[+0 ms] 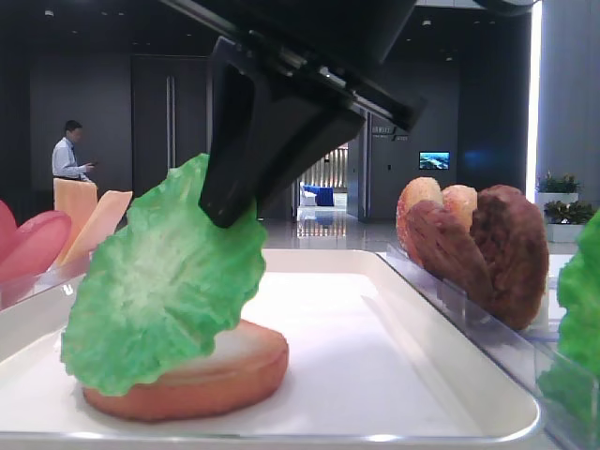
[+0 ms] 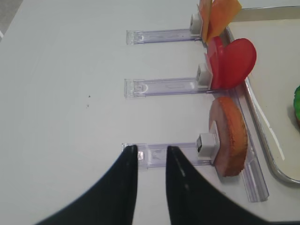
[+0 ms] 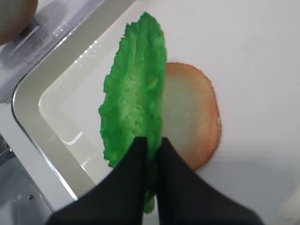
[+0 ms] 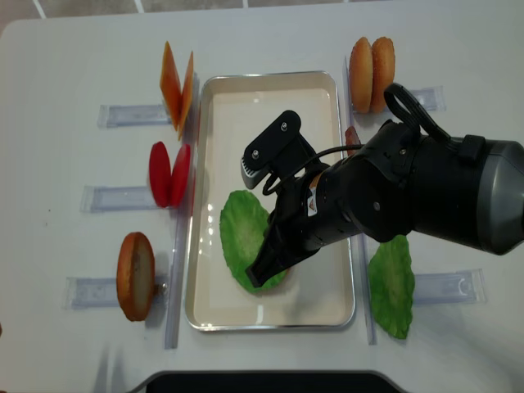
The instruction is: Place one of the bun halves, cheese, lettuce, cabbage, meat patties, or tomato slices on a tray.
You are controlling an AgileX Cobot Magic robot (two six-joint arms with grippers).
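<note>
My right gripper (image 3: pixel 152 140) is shut on the edge of a frilly green lettuce (image 3: pixel 133 98) leaf, which it holds tilted over the white tray (image 4: pixel 270 98). The leaf (image 1: pixel 159 281) leans against a bun half (image 1: pixel 216 375) that lies flat on the tray, pale face up (image 3: pixel 192 117). From overhead the lettuce (image 4: pixel 241 233) covers that bun, with the right gripper (image 4: pixel 258 278) at its near edge. My left gripper (image 2: pixel 151 149) hovers open over the table left of the tray, well short of the clear racks (image 2: pixel 164 154), with nothing between its fingers.
Clear racks left of the tray hold cheese (image 4: pixel 176 86), tomato slices (image 4: pixel 169 174) and a bun half (image 4: pixel 135 274). On the right stand two bun halves (image 4: pixel 371 63), dark meat patties (image 1: pixel 506 244) and another lettuce leaf (image 4: pixel 390 282). The right arm (image 4: pixel 409 196) spans the tray's right rim.
</note>
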